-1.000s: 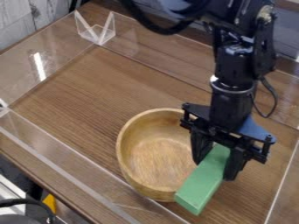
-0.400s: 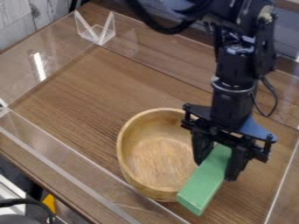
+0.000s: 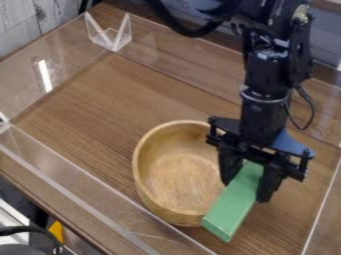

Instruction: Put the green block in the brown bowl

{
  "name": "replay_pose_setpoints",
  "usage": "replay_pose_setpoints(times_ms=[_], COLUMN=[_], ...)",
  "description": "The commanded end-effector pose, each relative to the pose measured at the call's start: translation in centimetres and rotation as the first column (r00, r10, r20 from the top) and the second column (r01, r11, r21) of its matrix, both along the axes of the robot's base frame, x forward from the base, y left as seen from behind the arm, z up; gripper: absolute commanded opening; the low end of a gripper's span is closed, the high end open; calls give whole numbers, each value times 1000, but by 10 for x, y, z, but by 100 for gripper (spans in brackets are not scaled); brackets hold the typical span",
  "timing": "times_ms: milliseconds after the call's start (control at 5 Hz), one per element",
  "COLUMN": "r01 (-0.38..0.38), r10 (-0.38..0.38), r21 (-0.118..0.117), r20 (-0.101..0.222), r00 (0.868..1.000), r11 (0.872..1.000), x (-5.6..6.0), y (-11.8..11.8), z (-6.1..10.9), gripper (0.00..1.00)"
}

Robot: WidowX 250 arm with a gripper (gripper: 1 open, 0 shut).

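Wooden table (image 3: 120, 110), dark grain, fenced by clear acrylic walls (image 3: 54, 60); a small clear stand (image 3: 110, 32) sits at the far-left corner.

Black robot arm (image 3: 273, 60) comes down from the top right, pointing steeply downward.

Brown bowl (image 3: 173, 174) rests near the table's front edge, right of centre; round, shallow, thick rim, nothing lying on its floor.

Gripper (image 3: 253, 179) pinches the green block (image 3: 236, 209), fingers pressed on its upper end. Block tilted, lower end reaching toward the front edge, just beside the bowl's right rim. Whether it touches the rim or table: cannot tell.
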State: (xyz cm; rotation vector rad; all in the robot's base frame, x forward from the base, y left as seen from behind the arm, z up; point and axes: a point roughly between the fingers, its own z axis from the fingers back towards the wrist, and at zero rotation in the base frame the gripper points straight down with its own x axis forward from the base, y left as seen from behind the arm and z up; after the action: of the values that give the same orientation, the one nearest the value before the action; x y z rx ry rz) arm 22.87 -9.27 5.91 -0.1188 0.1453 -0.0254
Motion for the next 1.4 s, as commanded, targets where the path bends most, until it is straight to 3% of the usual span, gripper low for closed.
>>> replay_pose_setpoints(times_ms=[0,600,1000,1200], r01=[-45,-48,-47,-53], r10=[45,48,48,57], r21=[8,-1,-31,-53], r20=[9,1,25,70], r00=[999,999,999,996], r11=[999,999,998,997], x=[7,7,8,14], y=[11,7,12,24], z=[-5,-4,27,56], gripper=[0,0,0,0])
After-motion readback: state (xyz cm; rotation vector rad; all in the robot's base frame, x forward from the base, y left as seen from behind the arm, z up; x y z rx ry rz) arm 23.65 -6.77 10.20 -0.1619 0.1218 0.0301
